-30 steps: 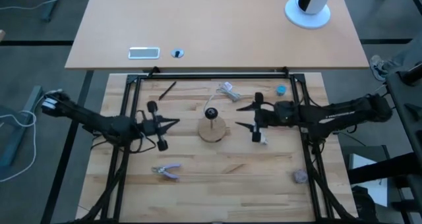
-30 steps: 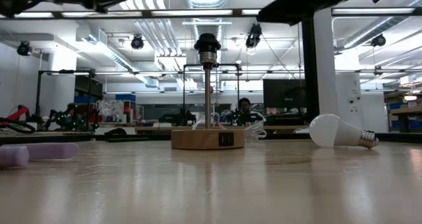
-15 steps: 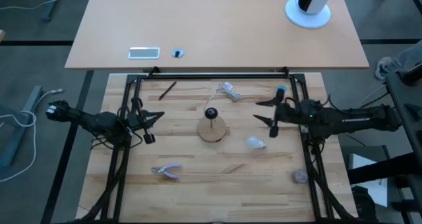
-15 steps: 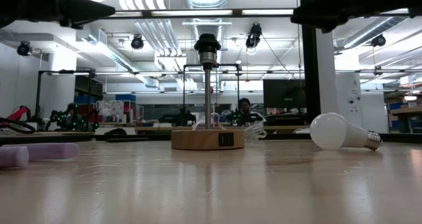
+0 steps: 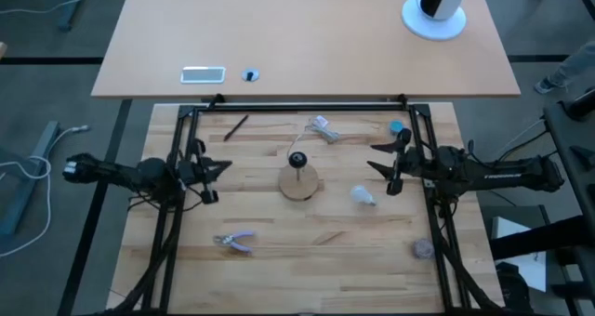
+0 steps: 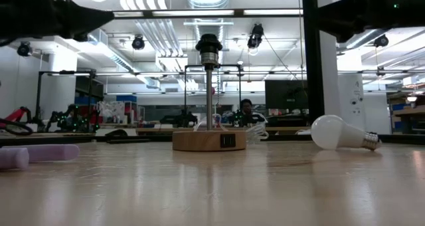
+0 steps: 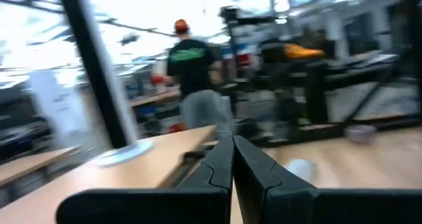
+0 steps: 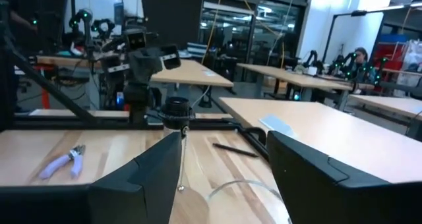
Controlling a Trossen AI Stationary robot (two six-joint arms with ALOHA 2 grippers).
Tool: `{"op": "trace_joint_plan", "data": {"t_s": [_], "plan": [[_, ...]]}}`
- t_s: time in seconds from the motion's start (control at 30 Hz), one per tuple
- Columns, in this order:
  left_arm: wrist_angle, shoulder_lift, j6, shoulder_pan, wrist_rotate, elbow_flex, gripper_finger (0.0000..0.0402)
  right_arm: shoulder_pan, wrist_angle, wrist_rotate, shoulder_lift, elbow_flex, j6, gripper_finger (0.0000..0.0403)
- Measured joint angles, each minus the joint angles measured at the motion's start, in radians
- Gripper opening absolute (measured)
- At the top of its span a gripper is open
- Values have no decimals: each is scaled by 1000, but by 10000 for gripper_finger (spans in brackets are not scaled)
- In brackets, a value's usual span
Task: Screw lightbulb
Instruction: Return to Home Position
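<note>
The white lightbulb lies on its side on the wooden table, right of the lamp; in the low view its screw base points right. The lamp is a round wooden disc with an upright stem and an empty black socket. My left gripper is shut and empty, left of the lamp, pointing at it. My right gripper is open and empty, right of the lamp and a little farther back than the bulb. The right wrist view shows the socket ahead between its fingers.
Purple-handled pliers lie near the front left. A greyish-purple ball lies at the front right. A coiled whitish cord, a black pen and a small blue thing lie along the far edge. Black frame rails border the table.
Both arms have drawn back from the lamp: my left gripper toward the table's left edge, my right gripper toward the right edge, off from above the bulb. The bulb lies in the open and has stayed about where it was.
</note>
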Motion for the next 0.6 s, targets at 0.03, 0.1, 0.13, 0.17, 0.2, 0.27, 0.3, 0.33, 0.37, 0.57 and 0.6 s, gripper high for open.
{"op": "trace_joint_plan", "data": {"t_s": [0.03, 0.1, 0.13, 0.17, 0.2, 0.27, 0.3, 0.33, 0.37, 0.57, 0.6], "plan": [[-3, -3, -3, 30, 0, 2, 0, 0, 4, 0, -8, -9, 1, 218], [-56, -9, -18, 98, 46, 18, 0, 0, 10, 4, -22, -21, 1, 213], [-94, -16, -37, 130, 94, 29, 0, 0, 10, 7, -26, -25, 1, 211], [-127, -23, -66, 161, 153, 41, 0, 0, 11, 7, -27, -29, 4, 209], [-152, -28, -96, 187, 215, 52, 0, 0, 10, 8, -28, -33, 7, 208], [-195, -36, -149, 224, 304, 64, 0, 0, 11, 8, -28, -43, 16, 206], [-223, -41, -169, 233, 324, 64, 0, 0, 10, 8, -28, -50, 17, 206], [-251, -44, -186, 236, 329, 61, 0, 0, 9, 8, -28, -57, 18, 207], [-271, -45, -200, 235, 332, 57, 0, 0, 12, 6, -28, -65, 22, 207], [-185, -45, -284, 232, 322, 1, 0, 1, 76, 2, -31, -128, 58, 203], [-128, -44, -282, 232, 295, 0, 0, 1, 78, 2, -31, -134, 67, 202]]}}
